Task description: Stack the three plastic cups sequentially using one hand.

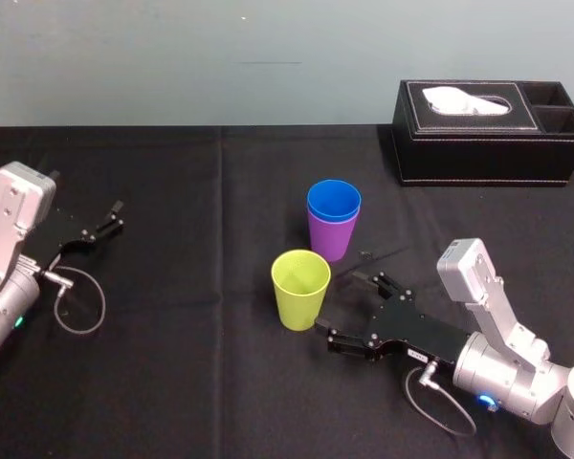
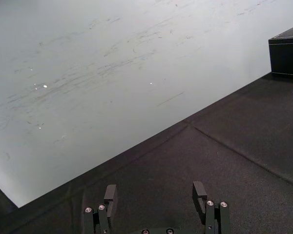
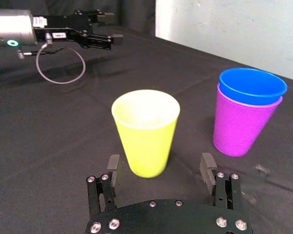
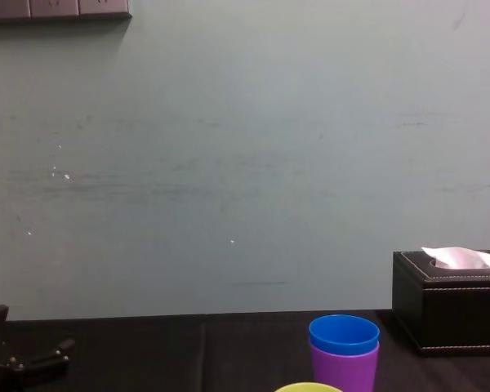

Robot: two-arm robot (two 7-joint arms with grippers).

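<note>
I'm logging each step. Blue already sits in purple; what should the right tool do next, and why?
Probably ease the right tool forward around the yellow-green cup: it is open, just short of it, and that cup stands alone. The left tool idles aside.

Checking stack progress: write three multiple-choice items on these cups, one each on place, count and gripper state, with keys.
1. Where is the blue cup?
A. inside the purple cup
B. inside the yellow cup
C. lying on its side

2. How many cups stand unstacked?
A. three
B. one
C. none

3. The right gripper is:
A. shut on the purple cup
B. shut on the blue cup
C. open, close to the yellow cup

Answers:
1 A: the blue rim sits just above the purple rim.
2 B: the yellow cup alone stands apart.
3 C: its fingers are spread with the yellow cup just ahead of them. The left gripper is parked far left, open.
</note>
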